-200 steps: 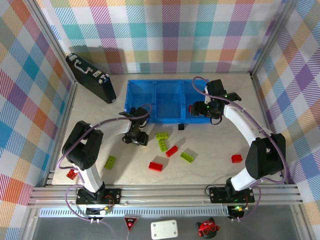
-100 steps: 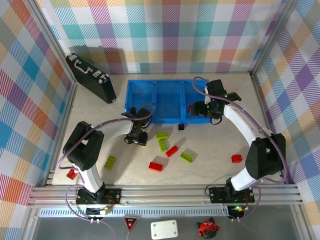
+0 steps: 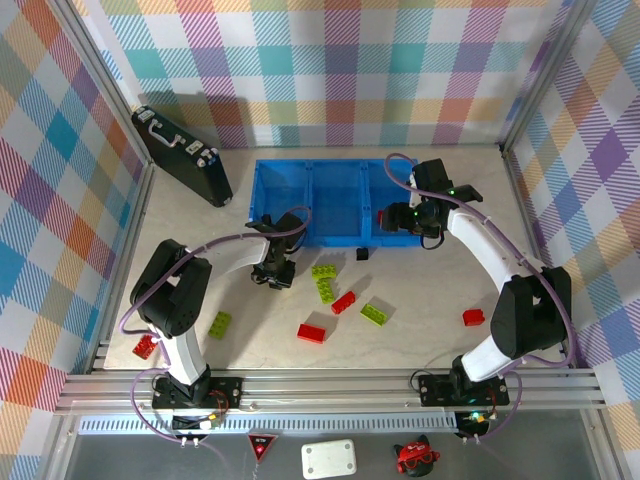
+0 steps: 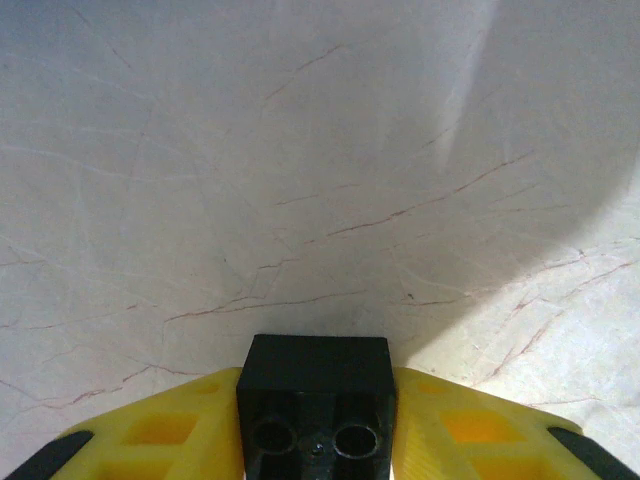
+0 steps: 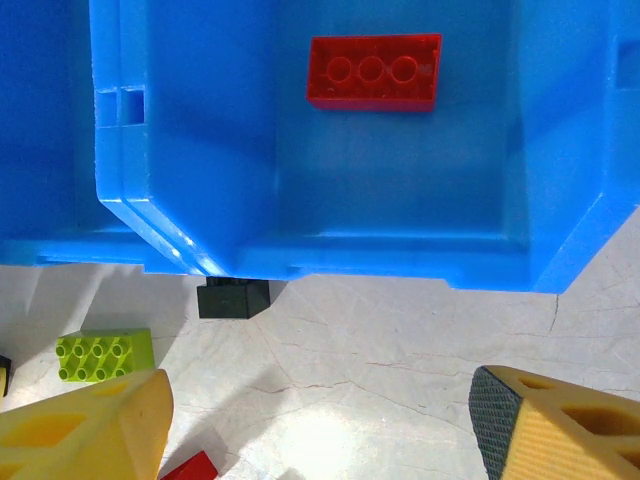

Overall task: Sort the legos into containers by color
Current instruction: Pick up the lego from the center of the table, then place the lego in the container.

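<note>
Black lego, gripped by left hand

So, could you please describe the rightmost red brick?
Find the blue bin at the back of the table, then look toward the table's near right corner. The red brick lies alone beside the right arm, apart from the red and green bricks clustered mid-table.

Left gripper clamps a black lego, arm reaching toward one o'clock; right gripper hangs wide open, arm bent toward eleven.
</note>
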Robot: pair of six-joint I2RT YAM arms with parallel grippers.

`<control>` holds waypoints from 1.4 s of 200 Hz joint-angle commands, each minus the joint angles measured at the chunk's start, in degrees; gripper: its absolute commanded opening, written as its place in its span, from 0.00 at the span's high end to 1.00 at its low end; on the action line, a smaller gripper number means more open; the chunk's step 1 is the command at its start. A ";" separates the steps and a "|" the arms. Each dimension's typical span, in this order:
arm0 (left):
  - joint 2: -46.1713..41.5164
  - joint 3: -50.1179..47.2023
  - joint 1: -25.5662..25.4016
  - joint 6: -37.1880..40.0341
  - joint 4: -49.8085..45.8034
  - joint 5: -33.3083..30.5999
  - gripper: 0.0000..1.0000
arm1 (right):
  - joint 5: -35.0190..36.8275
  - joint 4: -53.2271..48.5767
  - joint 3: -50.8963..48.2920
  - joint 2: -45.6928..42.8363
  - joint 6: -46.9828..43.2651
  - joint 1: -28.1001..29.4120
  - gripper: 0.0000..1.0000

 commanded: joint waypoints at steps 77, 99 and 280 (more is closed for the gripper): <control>-3.84 0.80 -0.72 -0.75 -1.95 -3.48 0.74 | -1.27 -1.05 -0.14 0.03 -0.81 0.36 0.21; -5.01 1.68 -0.61 -0.76 -2.29 -4.22 0.80 | -1.23 -0.96 -0.41 -0.17 -0.81 0.33 0.21; 1.97 24.94 5.23 -3.17 -6.09 -5.90 0.95 | 1.01 -2.71 -3.35 -4.40 -0.63 0.31 0.21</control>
